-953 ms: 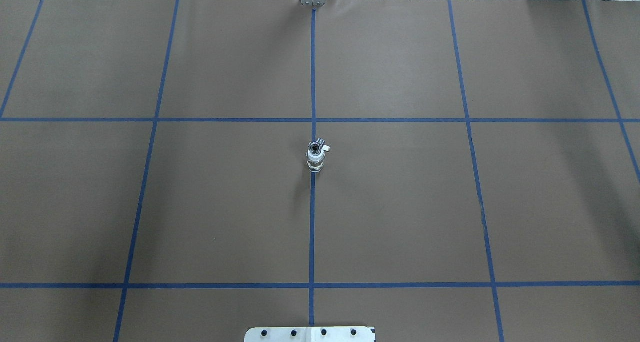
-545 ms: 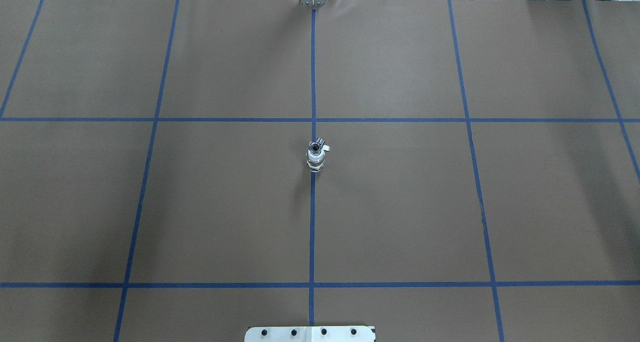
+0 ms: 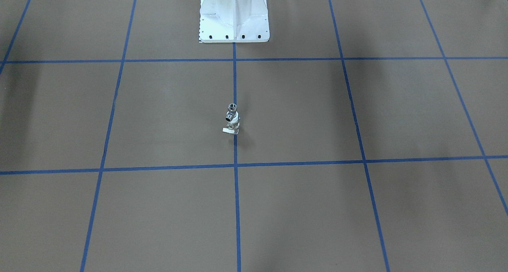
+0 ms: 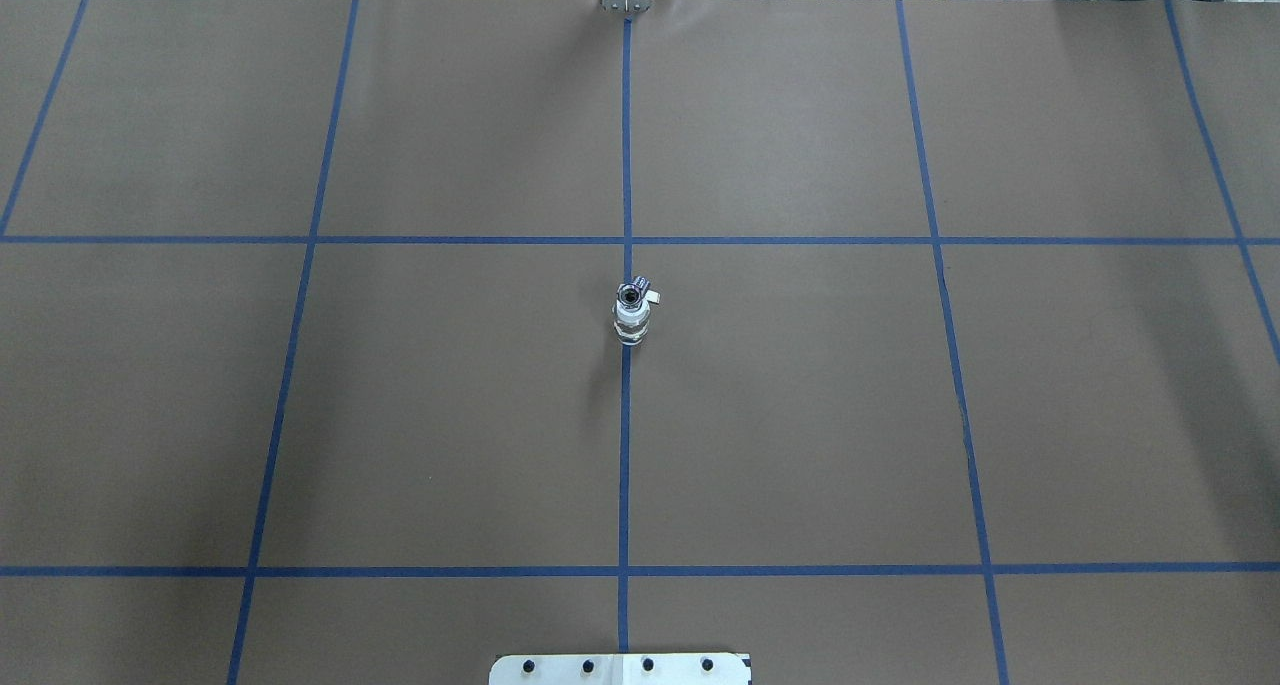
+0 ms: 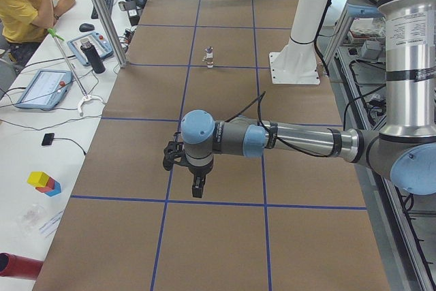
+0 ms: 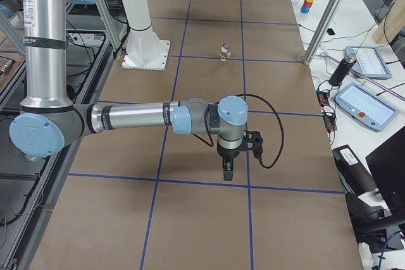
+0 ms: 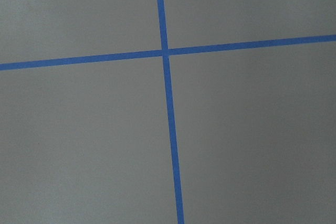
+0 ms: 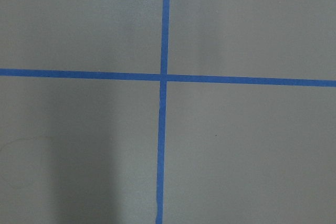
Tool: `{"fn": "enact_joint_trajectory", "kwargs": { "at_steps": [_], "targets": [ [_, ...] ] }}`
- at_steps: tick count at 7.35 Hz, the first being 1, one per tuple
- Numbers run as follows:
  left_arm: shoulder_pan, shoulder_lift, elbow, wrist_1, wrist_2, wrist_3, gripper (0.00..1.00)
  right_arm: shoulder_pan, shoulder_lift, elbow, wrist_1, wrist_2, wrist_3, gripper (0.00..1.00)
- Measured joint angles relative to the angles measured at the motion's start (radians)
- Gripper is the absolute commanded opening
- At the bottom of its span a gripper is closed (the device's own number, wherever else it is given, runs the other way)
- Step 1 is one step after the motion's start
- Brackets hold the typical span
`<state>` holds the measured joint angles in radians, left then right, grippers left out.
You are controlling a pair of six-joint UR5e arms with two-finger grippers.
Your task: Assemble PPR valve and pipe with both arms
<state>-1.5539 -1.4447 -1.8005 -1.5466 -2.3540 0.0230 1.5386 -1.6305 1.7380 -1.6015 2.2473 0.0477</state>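
I judge assembly done: the tiny shiny chrome pipe (image 4: 630,292) stands on the white-collared silvery PPR valve (image 4: 631,317), in the middle of the brown tabletop (image 4: 800,435). My black left claw (image 5: 197,187) and black right claw (image 6: 228,172) hang well away (spread or pressed together, I cannot tell), so next I'd only check the joint.

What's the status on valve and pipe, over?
Left pincer and right pincer hang far out to each side, open or shut unreadable. PPR valve and pipe sit together on the centre tape line. Nothing blocking.
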Motion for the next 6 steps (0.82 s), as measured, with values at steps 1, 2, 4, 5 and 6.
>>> {"fn": "enact_joint_trajectory", "kwargs": {
  "at_steps": [1,2,4,5,6],
  "targets": [
    [0.000,0.000,0.000,0.000,0.001,0.000,1.00,0.000,-0.016,-0.003,0.031,0.000,0.000,1.00],
    [0.000,0.001,0.000,0.000,0.001,0.000,1.00,0.000,-0.036,-0.008,0.080,0.000,0.000,1.00],
    [0.001,0.004,0.001,0.000,0.001,0.000,1.00,0.000,-0.056,-0.018,0.147,-0.004,0.005,1.00],
    [0.001,0.006,0.001,0.000,0.001,0.000,1.00,0.000,-0.057,-0.019,0.154,-0.003,0.006,1.00],
    [0.000,0.009,0.000,0.000,0.001,0.000,1.00,0.000,-0.057,-0.020,0.155,-0.001,0.007,1.00]
  ]
}}
